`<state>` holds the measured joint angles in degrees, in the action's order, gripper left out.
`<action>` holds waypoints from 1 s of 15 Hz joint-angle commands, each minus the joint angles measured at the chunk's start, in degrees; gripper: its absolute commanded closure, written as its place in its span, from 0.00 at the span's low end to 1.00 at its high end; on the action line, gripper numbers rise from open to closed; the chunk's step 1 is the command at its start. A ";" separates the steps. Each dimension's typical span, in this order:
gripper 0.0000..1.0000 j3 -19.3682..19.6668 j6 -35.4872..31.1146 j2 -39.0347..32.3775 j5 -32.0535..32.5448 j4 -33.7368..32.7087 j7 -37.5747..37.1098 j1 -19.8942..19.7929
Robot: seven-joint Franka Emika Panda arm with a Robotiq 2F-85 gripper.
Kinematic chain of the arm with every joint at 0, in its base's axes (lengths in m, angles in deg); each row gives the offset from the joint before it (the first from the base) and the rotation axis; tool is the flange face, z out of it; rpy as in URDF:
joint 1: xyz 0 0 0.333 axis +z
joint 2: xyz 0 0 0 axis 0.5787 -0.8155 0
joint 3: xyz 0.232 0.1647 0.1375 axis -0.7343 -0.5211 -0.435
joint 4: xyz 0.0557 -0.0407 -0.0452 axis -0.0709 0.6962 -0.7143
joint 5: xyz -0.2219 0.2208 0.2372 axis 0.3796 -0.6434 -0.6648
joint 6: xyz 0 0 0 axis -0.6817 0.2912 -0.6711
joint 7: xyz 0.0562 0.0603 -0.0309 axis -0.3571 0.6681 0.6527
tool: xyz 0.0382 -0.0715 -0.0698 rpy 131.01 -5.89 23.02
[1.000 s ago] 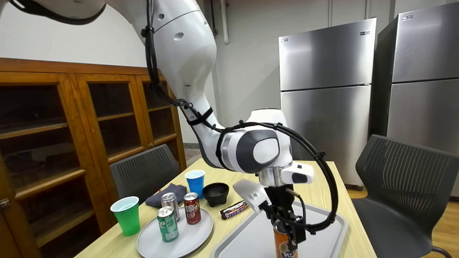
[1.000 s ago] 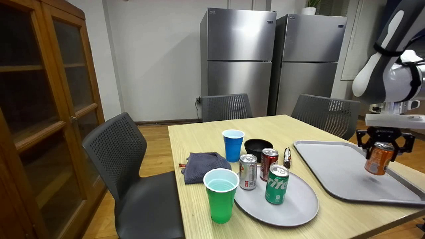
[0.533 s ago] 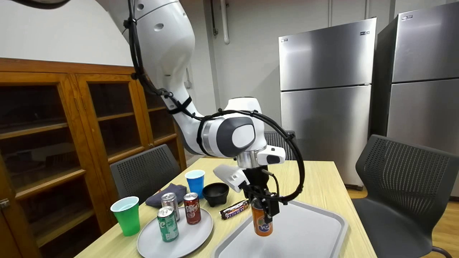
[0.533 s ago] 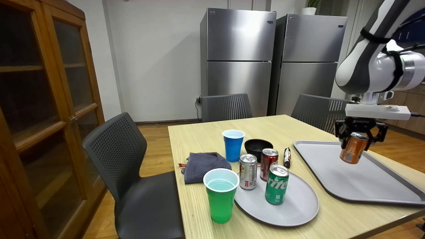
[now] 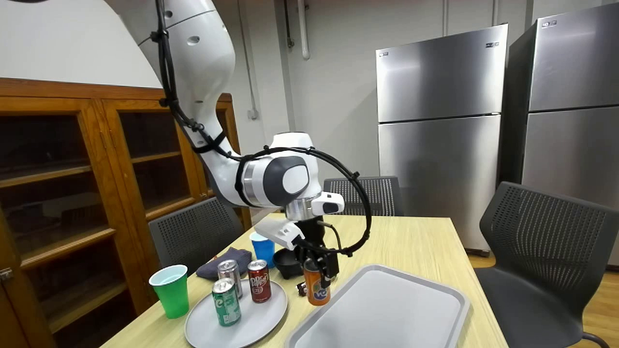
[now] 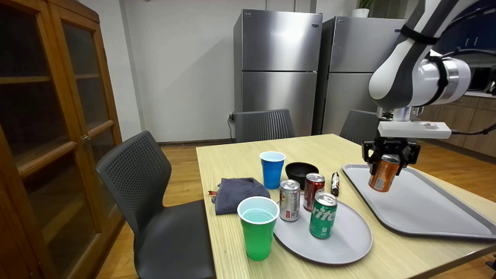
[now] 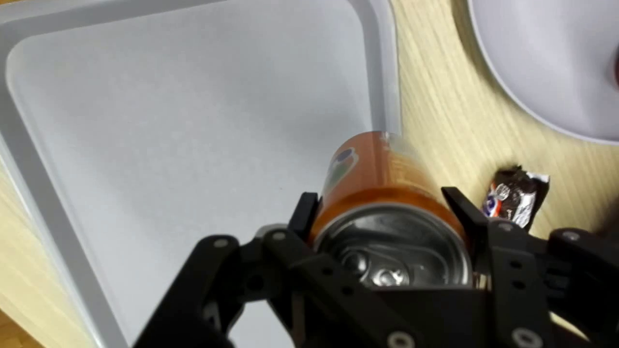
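Orange soda can [image 6: 383,176], one: clamped in the gripper [image 6: 388,166], raised off the surface [image 6: 319,151] near the grey tray [image 6: 422,203]. Long axis steep, leaning slightly off vertical; lid end up, base down.

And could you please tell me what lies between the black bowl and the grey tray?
A wrapped candy bar lies there, between the black bowl and the grey tray, as an exterior view shows.
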<state>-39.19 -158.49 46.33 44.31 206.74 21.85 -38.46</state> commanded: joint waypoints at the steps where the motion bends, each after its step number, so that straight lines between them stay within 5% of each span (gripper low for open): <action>1: 0.59 -2.16 1.00 2.92 1.92 2.13 2.04 1.31; 15: 0.59 -10.52 4.17 1.75 2.33 2.54 12.01 3.76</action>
<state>-48.35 -156.87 46.34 45.96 208.57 31.15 -34.55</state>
